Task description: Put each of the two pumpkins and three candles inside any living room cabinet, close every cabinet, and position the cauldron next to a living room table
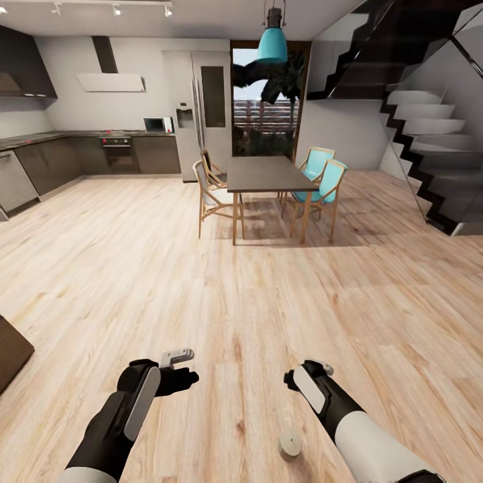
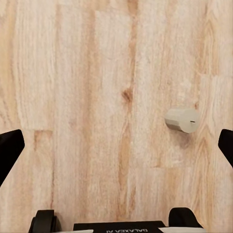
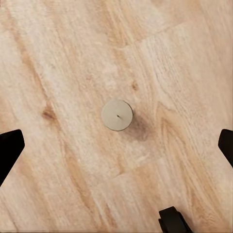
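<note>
Pale wood plank floor [image 1: 241, 282] carries one squat grey-beige cylindrical candle [image 1: 290, 443], at the right hand's [image 1: 295, 377] six o'clock. Both hands, left [image 1: 182, 370] included, spread, empty. Risk: an off-centre descent tips it rolling.

The wooden floor [image 1: 241, 288] lies open around the one candle [image 1: 290, 443], which stands alone with bare boards on every side, just beside the right hand [image 1: 290, 380]. A dark furniture corner [image 1: 12, 349] juts in far left; the dining table [image 1: 265, 173] stands well apart.
</note>
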Robot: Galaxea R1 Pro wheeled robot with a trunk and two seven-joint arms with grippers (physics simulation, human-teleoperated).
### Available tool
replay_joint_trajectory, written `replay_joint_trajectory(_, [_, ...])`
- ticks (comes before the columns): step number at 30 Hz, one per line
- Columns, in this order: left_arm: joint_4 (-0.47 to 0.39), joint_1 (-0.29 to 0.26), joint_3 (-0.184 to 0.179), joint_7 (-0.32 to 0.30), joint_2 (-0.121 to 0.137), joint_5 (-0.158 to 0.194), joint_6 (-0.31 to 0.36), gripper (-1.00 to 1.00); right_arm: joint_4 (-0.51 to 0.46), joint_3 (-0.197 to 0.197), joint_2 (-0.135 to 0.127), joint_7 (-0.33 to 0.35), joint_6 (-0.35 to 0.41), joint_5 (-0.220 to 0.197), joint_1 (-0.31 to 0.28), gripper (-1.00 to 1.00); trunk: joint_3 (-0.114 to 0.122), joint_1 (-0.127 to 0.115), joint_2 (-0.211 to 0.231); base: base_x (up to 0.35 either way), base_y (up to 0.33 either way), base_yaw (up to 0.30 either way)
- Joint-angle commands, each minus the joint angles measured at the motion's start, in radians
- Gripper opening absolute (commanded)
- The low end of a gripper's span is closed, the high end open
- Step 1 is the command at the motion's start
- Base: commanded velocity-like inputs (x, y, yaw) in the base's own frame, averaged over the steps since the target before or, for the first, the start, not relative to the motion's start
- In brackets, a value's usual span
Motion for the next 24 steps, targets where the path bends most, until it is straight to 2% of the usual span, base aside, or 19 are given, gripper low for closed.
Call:
replay_joint_trajectory(1, [0.0, 0.0, 0.0, 0.0, 0.0, 0.0, 0.0, 1.0, 0.0, 0.0, 0.0, 0.002, 0.013, 0.0, -0.003, 1.0, -0.003, 0.004, -0.007, 0.0, 0.0, 0.0])
replay_joint_trajectory(11, [-0.01, 0.0, 0.001, 0.0, 0.001, 0.001, 0.028, 1.0, 0.007, -0.001, 0.013, 0.008, 0.055, -0.004, -0.02, 1.0, -0.035, 0.042, -0.077, 0.0, 0.0, 0.0])
replay_joint_trajectory(24, [-0.02, 0.0, 0.0, 0.0, -0.001, 0.003, 0.031, 1.0, 0.009, 0.0, 0.015, 0.022, 0.091, -0.008, -0.022, 1.0, -0.035, 0.042, -0.077, 0.0, 0.0, 0.0])
